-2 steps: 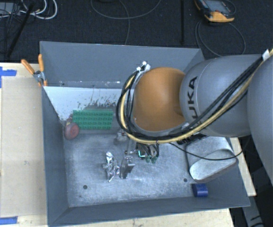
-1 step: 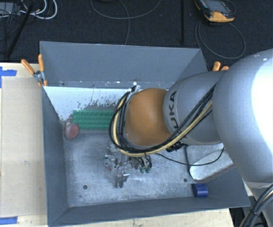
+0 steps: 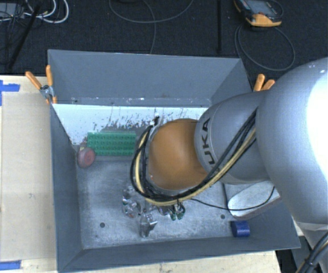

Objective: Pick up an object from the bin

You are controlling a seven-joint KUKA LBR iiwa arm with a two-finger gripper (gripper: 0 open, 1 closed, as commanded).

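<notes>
The bin holds only a few loose things, and none of them sits in the gripper. The gripper hangs low over a bare patch of the grey floor towards the front middle, with nothing visible beneath it. Whether it is spread or pressed together cannot be told, since its metal parts merge into one cluster under the orange cover.

The nearest thing is a green studded block, lying flat against the foot of the back wall. A dull pink round piece sits just beside its left end. Both are tucked into the wall's corner, which probably leaves little room on the far side for a grasp.

A small blue block lies alone near the front right corner and looks the easiest to reach. A white thing lies partly under the arm. The black and yellow cables looping round the cover hang close to the floor.
</notes>
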